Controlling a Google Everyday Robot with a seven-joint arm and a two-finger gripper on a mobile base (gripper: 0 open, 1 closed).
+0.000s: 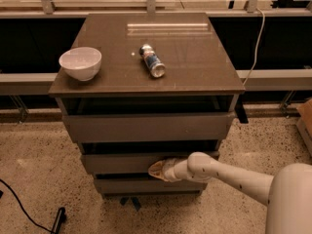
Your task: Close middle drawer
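Observation:
The middle drawer (122,162) is the second of three in a grey-brown cabinet. Its plain flat front stands a little out from the cabinet, with a dark gap above it. The top drawer (146,126) above it also stands slightly out. My gripper (155,169) is at the end of the white arm (229,177) that comes in from the lower right. Its tip is against the lower edge of the middle drawer's front, right of centre. The bottom drawer (141,185) sits just below the gripper.
A white bowl (80,63) stands on the cabinet top at the left and a can (152,61) lies on its side near the middle. A black cable (24,208) runs over the speckled floor at the lower left. A rail and dark panels stand behind the cabinet.

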